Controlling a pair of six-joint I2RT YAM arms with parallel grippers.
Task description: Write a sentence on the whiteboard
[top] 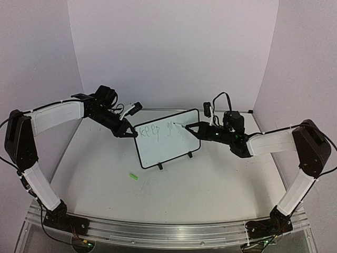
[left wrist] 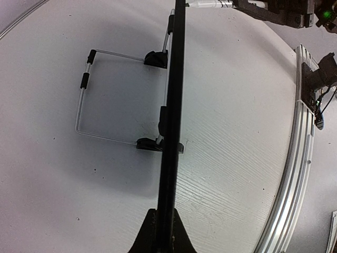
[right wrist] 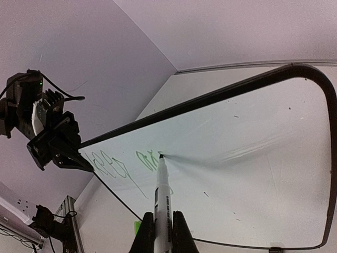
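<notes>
1. The whiteboard [top: 168, 150] stood tilted on its two small feet near the middle of the worktop [top: 210, 184], between the two arms.
2. The left claw [top: 128, 132] was closed on the board's left edge. Its wrist view showed the black frame edge-on between the fingers.
3. The right claw [top: 192, 128] was closed around a white marker [right wrist: 162, 192], whose tip touched the writing surface.
4. The sentence [top: 156, 130] was unfinished: thin green letters, roughly "keep go", ran along the top line, with the tip at the last letter.
5. A small green piece, probably the marker's cap [top: 134, 176], lay on the worktop in front of the board, toward the left.
6. Risks, as a judgement:
   - Pressing too hard could push the board back or slide it if the left grip slipped.
   - Pressing too lightly would break the strokes.
   - The marker could twist in the claw and skew the letters.
   - The claw could smear the letters already written as it crossed them.
</notes>
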